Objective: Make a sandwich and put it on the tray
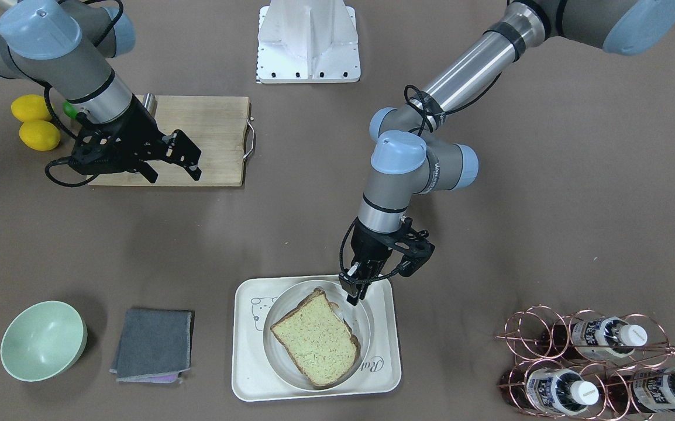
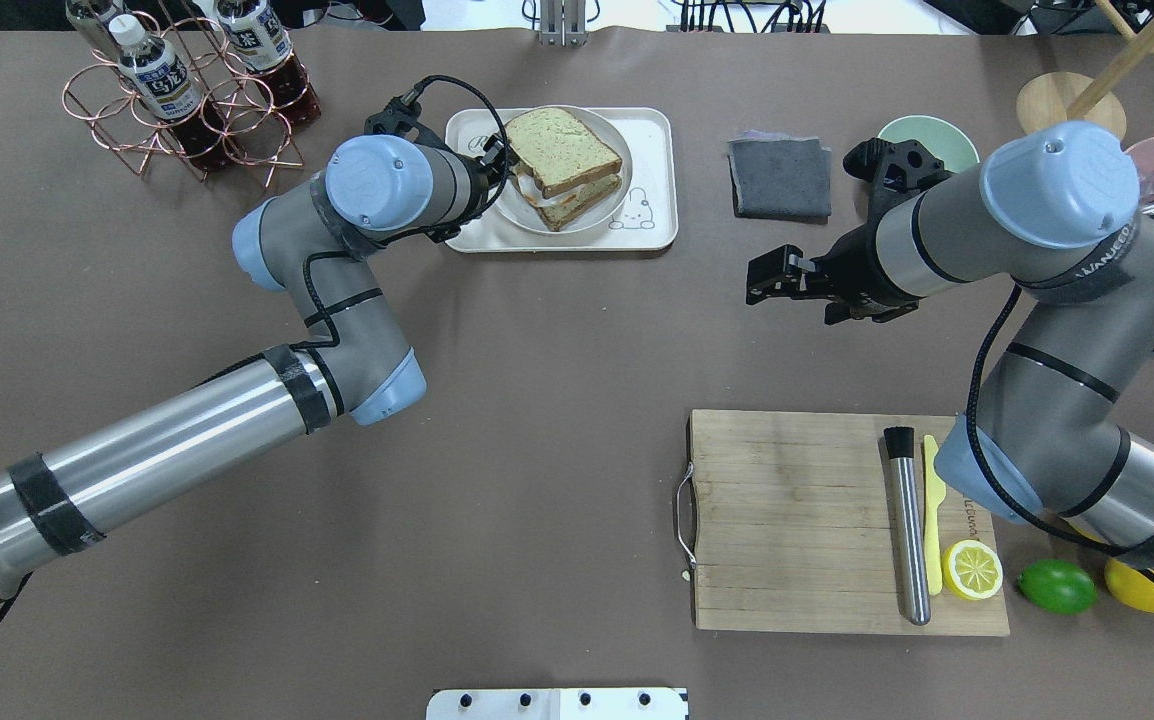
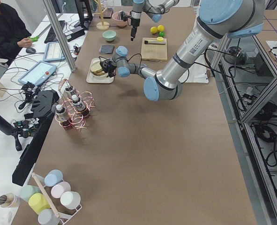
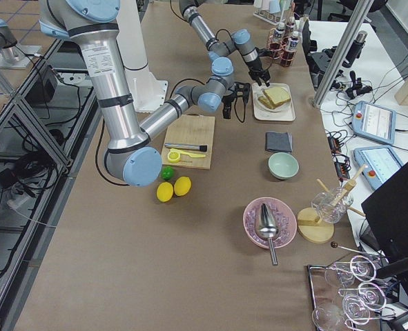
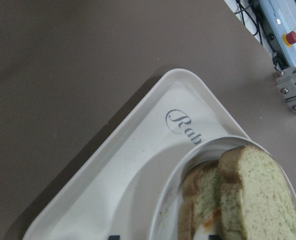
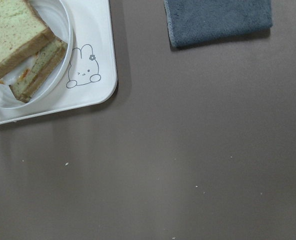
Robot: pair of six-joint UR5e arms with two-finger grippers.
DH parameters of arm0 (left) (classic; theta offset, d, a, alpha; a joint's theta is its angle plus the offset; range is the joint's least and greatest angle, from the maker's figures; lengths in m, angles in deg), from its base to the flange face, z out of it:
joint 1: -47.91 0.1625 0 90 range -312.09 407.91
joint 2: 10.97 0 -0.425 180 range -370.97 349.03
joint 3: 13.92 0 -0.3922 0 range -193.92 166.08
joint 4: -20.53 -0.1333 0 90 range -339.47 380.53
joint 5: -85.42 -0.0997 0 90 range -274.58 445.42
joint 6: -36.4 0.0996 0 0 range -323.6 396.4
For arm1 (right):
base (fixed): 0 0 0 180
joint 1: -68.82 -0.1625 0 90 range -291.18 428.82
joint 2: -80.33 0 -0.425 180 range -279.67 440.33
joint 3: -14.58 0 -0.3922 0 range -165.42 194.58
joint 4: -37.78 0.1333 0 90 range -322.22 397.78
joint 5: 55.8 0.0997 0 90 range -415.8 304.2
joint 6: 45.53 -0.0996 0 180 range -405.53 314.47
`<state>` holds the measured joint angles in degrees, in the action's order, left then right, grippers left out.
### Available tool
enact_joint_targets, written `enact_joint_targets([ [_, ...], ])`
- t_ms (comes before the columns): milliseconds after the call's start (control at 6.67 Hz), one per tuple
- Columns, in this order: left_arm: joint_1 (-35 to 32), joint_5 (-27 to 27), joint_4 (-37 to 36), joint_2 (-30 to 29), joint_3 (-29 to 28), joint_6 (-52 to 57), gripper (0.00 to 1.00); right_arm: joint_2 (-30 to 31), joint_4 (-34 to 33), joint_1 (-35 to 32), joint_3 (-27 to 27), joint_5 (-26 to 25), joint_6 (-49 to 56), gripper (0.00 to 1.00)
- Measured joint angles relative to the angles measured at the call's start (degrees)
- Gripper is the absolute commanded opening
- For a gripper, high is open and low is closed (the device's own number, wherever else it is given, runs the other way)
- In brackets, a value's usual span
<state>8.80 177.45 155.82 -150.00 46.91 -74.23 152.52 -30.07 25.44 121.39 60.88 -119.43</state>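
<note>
The sandwich (image 1: 314, 339) lies on a round pale plate (image 1: 290, 298), which rests on the cream tray (image 1: 250, 374) at the far side of the table. Two speckled bread slices (image 2: 562, 150) are stacked, with white and orange egg showing between them (image 5: 213, 217). My left gripper (image 1: 353, 295) is low at the plate's rim on the robot's side. The left wrist view shows only two dark tips set apart at its bottom edge, so it looks open. My right gripper (image 2: 755, 285) hovers open and empty over bare table, between the tray (image 2: 652, 140) and the cutting board.
A wooden cutting board (image 2: 787, 520) holds a steel rod, a yellow knife and a lemon half, with a lime and two lemons beside it. A grey cloth (image 2: 780, 177) and a green bowl (image 2: 927, 140) sit right of the tray. A copper bottle rack (image 2: 187, 90) stands to its left.
</note>
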Motion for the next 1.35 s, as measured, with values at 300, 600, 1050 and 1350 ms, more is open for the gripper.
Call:
enact_joint_targets([
  [300,-3.02,5.27,-0.52,3.83,5.54,3.24,0.98,-0.17,-0.04,-0.53,-0.17,0.07,0.69,1.0],
  [600,-4.59,9.43,-5.58,11.8,17.74,11.42,0.98,-0.01,-0.58,-1.46,-0.2,0.37,0.84,1.0],
  [1050,-7.07,10.69,-24.21,23.6,39.53,26.33,0.98,1.05,-7.99,-5.89,0.02,0.97,8.84,1.0],
  [1350,-14.21,16.83,-26.72,33.5,45.8,40.51,0.98,1.72,-18.22,-10.8,0.44,0.95,21.56,1.0],
])
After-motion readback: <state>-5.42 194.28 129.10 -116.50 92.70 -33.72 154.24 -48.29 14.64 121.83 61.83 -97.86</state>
